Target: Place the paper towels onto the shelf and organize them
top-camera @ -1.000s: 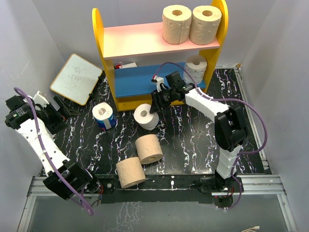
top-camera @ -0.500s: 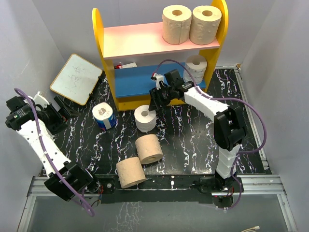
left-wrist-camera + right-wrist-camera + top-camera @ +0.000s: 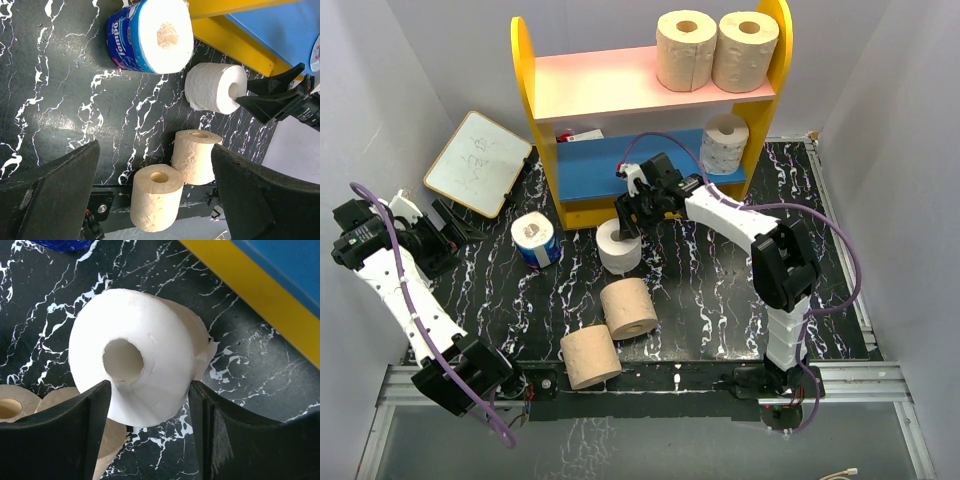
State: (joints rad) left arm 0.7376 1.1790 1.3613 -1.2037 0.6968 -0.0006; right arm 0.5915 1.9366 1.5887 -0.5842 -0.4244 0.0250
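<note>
Two-tier yellow shelf (image 3: 600,85) with pink and blue boards stands at far edge. Right hand (image 3: 150,386) has swung left and now straddles small white paper roll (image 3: 618,247) mid-bench, fingers wide, not closed. Grasp looks imminent.

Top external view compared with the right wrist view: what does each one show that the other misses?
Only the top view: the shelf's pink board with two tan rolls, the shelved white roll, the whiteboard, the left arm. Only the right wrist view: a loose paper flap on the tabletop white roll. Both: that roll, the open right gripper straddling it, the black marbled table, the shelf's yellow base.
</note>
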